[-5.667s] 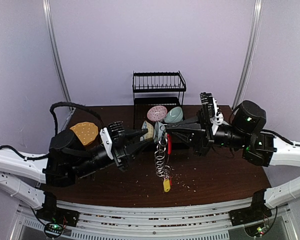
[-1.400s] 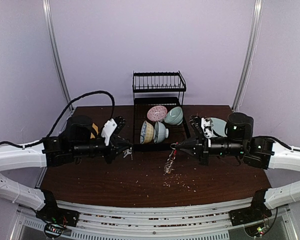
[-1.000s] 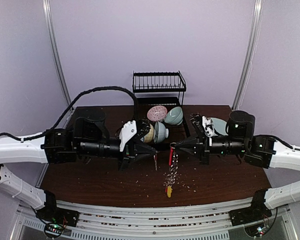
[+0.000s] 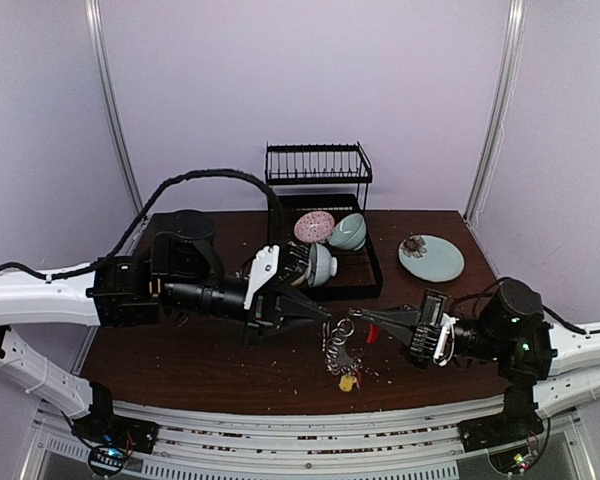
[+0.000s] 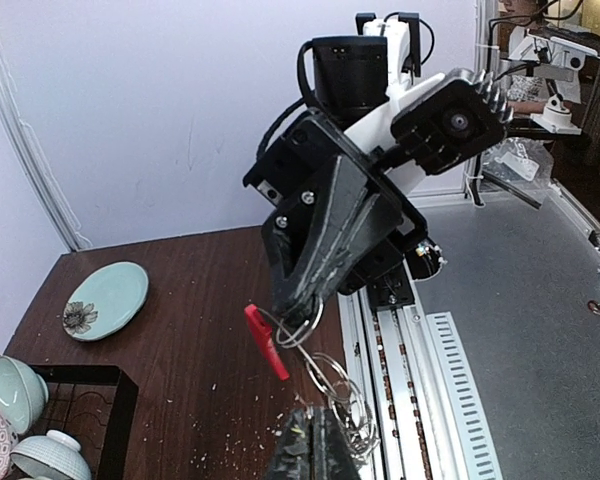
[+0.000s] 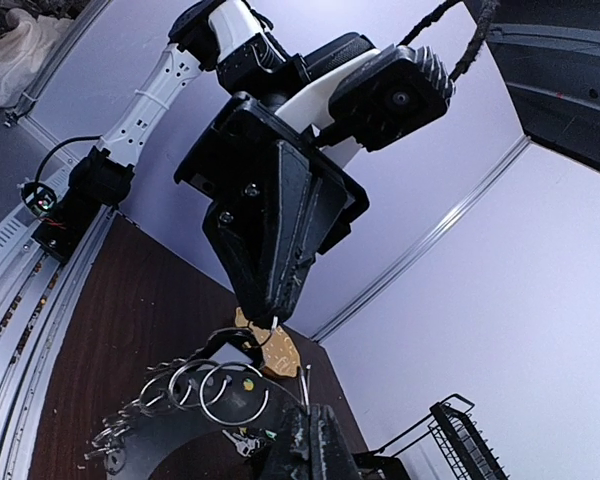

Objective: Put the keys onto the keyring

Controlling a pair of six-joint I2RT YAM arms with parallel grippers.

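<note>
The keyring (image 4: 342, 330) hangs between my two grippers. My right gripper (image 4: 368, 322) is pinched fully closed on it at the red sleeve (image 4: 373, 332). My left gripper (image 4: 323, 317), tip to tip with the right, is clamped tight too, though I cannot tell on what. Just beyond my left gripper, a black dish rack (image 4: 372, 270) holds bowls (image 4: 348, 231). The ring is thin silver wire strung with small split rings, and a yellow-tagged key (image 4: 347, 382) dangles lowest.

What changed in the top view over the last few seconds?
Right gripper, shut on the large silver metal keyring with red sleeve, came down toward the near edge, uncovering the pale green plate. Left gripper pulled back left, then returned to the ring, shut. Black wire dish rack and its bowls stayed put.
</note>
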